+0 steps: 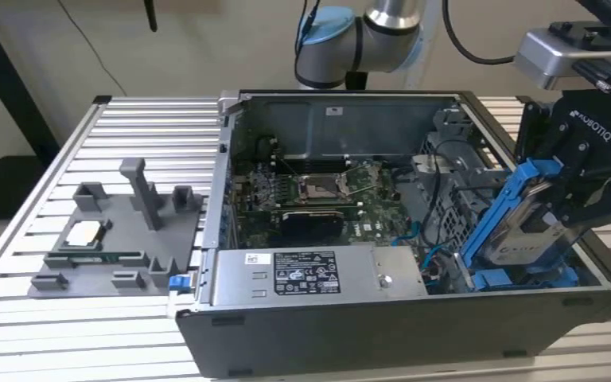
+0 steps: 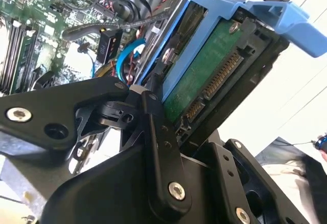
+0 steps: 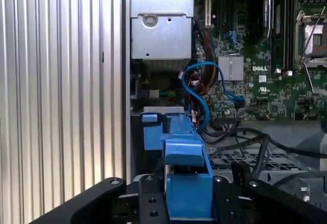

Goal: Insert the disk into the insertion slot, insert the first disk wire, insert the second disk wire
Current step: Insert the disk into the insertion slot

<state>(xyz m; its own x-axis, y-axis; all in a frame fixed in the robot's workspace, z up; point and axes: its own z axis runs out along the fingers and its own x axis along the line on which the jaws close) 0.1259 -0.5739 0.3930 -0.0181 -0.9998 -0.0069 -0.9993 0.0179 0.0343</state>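
disk [image 1: 520, 232] in tool [image 1: 569, 207] at insertion slot [image 1: 534, 278]

Robotics lab or test cell, not an office. The worktop [image 1: 125, 135] is ribbed aluminium extrusion. An industrial arm [image 1: 364, 32] rises at 12 o'clock of an opened computer case [image 1: 391, 334] with its motherboard [image 1: 317, 191] exposed. A grey fixture tray [image 1: 114, 239] with posts sits at the case's 9 o'clock. The gripper [image 1: 566, 211] is clamped on the disk [image 1: 523, 239] at the case's 3 o'clock. A bare pale wall [image 1: 210, 40] and a hanging black cable [image 1: 476, 44] are behind.
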